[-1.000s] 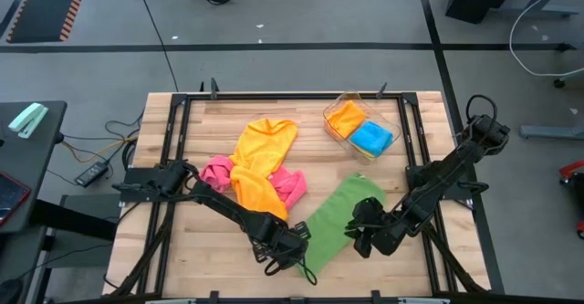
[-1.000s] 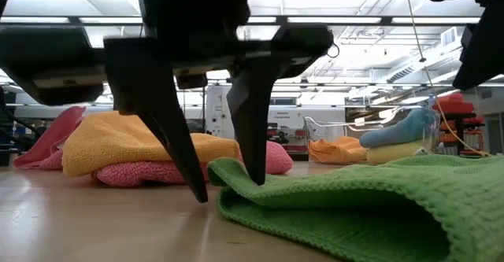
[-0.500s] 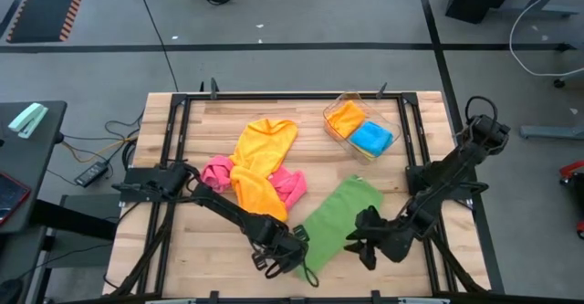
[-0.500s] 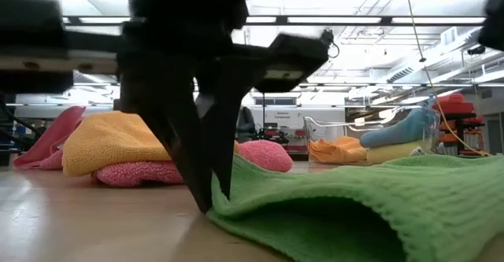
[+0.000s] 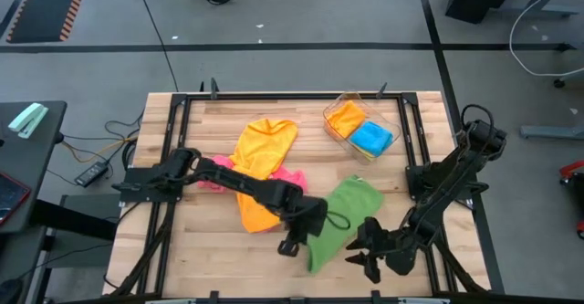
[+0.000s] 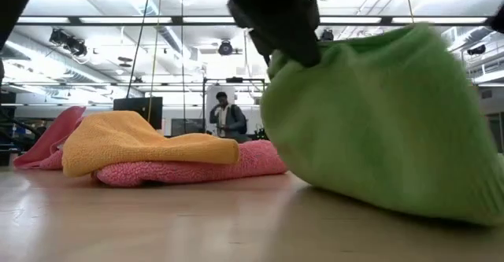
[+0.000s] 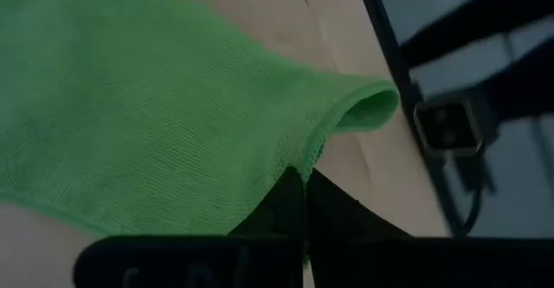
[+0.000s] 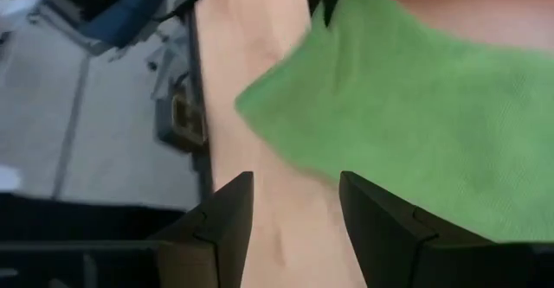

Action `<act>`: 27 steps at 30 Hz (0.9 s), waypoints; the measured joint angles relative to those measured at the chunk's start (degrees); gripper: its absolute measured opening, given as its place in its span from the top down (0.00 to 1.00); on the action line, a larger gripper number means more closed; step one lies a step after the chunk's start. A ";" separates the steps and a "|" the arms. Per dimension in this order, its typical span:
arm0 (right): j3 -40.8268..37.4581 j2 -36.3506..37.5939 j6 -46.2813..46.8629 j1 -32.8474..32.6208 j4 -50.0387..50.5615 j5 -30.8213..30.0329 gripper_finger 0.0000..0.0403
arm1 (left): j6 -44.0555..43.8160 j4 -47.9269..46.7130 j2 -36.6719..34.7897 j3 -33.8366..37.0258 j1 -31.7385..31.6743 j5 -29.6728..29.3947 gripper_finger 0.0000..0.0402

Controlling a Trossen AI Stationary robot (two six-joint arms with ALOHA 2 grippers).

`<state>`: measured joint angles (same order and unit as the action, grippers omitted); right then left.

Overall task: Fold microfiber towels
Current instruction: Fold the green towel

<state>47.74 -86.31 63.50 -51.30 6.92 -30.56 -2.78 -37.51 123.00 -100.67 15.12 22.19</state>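
A green microfiber towel (image 5: 345, 214) lies on the wooden table's near right part, with its left side raised. My left gripper (image 5: 313, 222) is shut on that side. In the low view the towel (image 6: 378, 120) hangs from the gripper (image 6: 287, 34) like a tent. My right gripper (image 5: 368, 260) stands open just off the towel's near right side and touches nothing; its wrist view shows the towel (image 8: 415, 106) beyond the open fingers (image 8: 216, 227). An orange towel (image 5: 262, 162) lies draped over a pink one (image 5: 215, 171) at the middle left. My left gripper pinches the green towel's hemmed edge (image 7: 299, 154) between its two shut fingers, a little way from a curled corner (image 7: 372, 106). The fingers slant down from the table's left. The held part is lifted clear and the cloth slopes down from it; the towel's lower part (image 6: 409, 203) rests on the table.
A clear plastic tray (image 5: 339, 110) at the far right holds an orange towel (image 5: 347, 119) and a blue one (image 5: 372, 138). The black frame rails (image 5: 411, 140) run along the table's sides. Bare wood (image 5: 210, 249) lies at the near left. A person (image 6: 227, 119) stands far behind the table.
My left gripper has shut on the green towel's near left edge, rolled its wrist, and risen toward the far right. The towel's left side has lifted off the table while its right part stayed down. My right gripper has drawn back toward the near edge, still open.
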 joint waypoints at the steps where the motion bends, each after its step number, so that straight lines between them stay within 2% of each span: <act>1: 1.34 -1.02 -0.64 0.37 0.80 -1.13 0.55 | -1.95 0.21 0.00 -0.16 -0.56 0.57 0.98; 5: 7.56 -5.78 -2.22 1.33 6.58 -4.80 0.55 | -7.66 1.52 0.00 -0.21 -2.54 1.27 0.97; 10: 13.05 -10.76 -3.10 1.76 9.69 -5.27 0.55 | -10.79 4.72 0.00 -0.21 -4.10 1.32 0.98; 13: 14.78 -12.20 0.18 1.61 13.28 -5.22 0.55 | -10.93 7.01 0.00 -0.25 -4.11 1.17 0.97; 21: 15.24 -8.46 14.32 -1.20 25.16 -4.75 0.56 | -8.15 10.46 2.89 -0.27 -4.15 -0.60 0.98; 27: 15.26 -6.33 17.53 -3.49 27.65 -4.84 0.58 | -6.58 11.65 5.30 -0.29 -5.22 -2.15 0.98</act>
<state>63.00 -92.64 81.03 -54.79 34.57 -35.40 -9.36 -25.87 128.30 -100.97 9.90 20.04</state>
